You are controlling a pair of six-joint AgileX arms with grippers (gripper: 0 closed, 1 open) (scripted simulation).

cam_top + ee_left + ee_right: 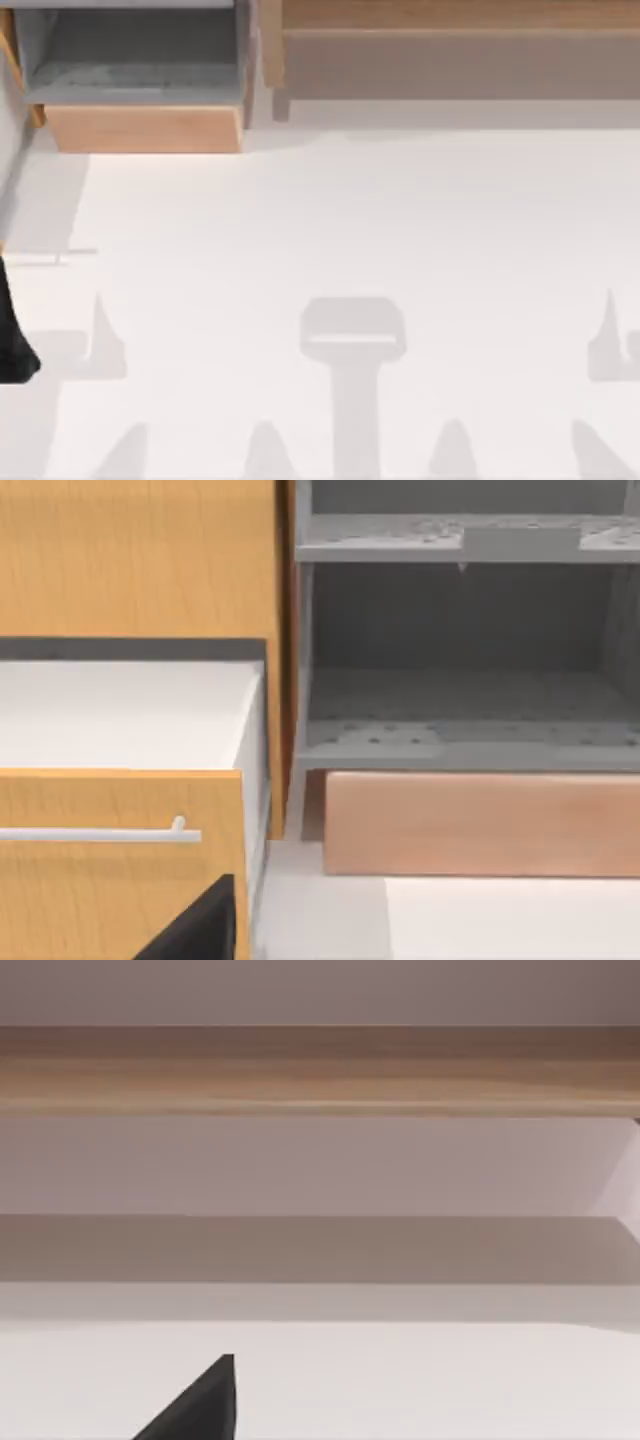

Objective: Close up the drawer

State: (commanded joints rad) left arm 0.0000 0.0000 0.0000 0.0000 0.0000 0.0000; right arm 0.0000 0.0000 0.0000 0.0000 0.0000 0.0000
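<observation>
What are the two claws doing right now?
Left gripper: at the table's left edge, state cannot be told.
Right gripper: cannot be told.

You see the drawer [145,128] fronted in smooth, matt light wood, its white inner walls plain and smooth; the white table [350,230] looks plain and matt

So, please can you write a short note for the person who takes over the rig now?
Left claw: near the table's left edge, facing the drawer, not touching it.
Right claw: idle, facing the wide wooden unit.
Drawer: at the left in the left wrist view, pulled out, white inside exposed.
Done: nothing visible.
Left: press the tan front panel until it shuts.
</observation>
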